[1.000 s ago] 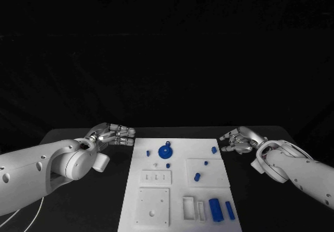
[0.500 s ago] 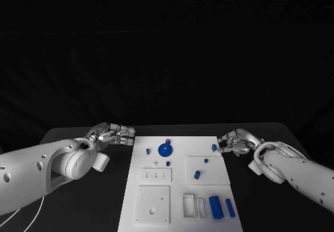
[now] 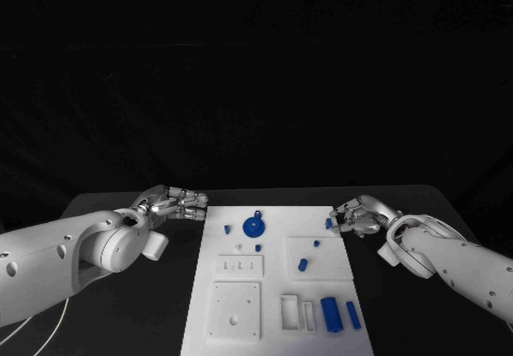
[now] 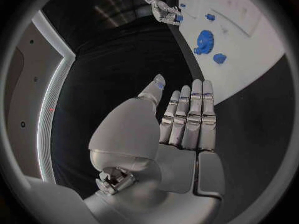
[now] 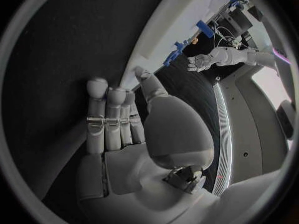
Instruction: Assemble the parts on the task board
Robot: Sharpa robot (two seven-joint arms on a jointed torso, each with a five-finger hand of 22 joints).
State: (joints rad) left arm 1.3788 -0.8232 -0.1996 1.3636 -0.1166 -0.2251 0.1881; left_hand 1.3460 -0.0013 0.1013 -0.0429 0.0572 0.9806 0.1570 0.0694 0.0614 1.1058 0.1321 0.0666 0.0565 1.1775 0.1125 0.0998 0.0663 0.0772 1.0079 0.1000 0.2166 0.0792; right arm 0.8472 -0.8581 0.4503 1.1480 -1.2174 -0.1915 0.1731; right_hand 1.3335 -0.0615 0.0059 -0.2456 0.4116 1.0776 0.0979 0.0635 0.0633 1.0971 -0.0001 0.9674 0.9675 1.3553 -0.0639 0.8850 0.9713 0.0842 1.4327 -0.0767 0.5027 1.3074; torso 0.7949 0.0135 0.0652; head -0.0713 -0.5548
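Note:
The white task board (image 3: 273,285) lies in the middle of the black table. A blue gear (image 3: 253,226) sits near its far end, with small blue parts (image 3: 302,264) scattered around it and two blue blocks (image 3: 331,313) at the near right. My left hand (image 3: 171,204) hovers beside the board's far left corner, fingers straight (image 4: 187,119) and holding nothing. My right hand (image 3: 358,216) is at the far right edge, its fingertips close to a small blue part (image 3: 328,222); I cannot tell if they touch. Its palm (image 5: 131,134) is bare.
Recessed white plates (image 3: 235,311) and slots (image 3: 290,313) fill the board's near half. Black table surface (image 3: 128,311) runs down both sides of the board. The left wrist view shows the gear (image 4: 204,39) and my right hand (image 4: 161,5) beyond it.
My right hand has crept left toward the small blue part at the board's far right edge. The left hand has hardly moved. The camera has shifted slightly.

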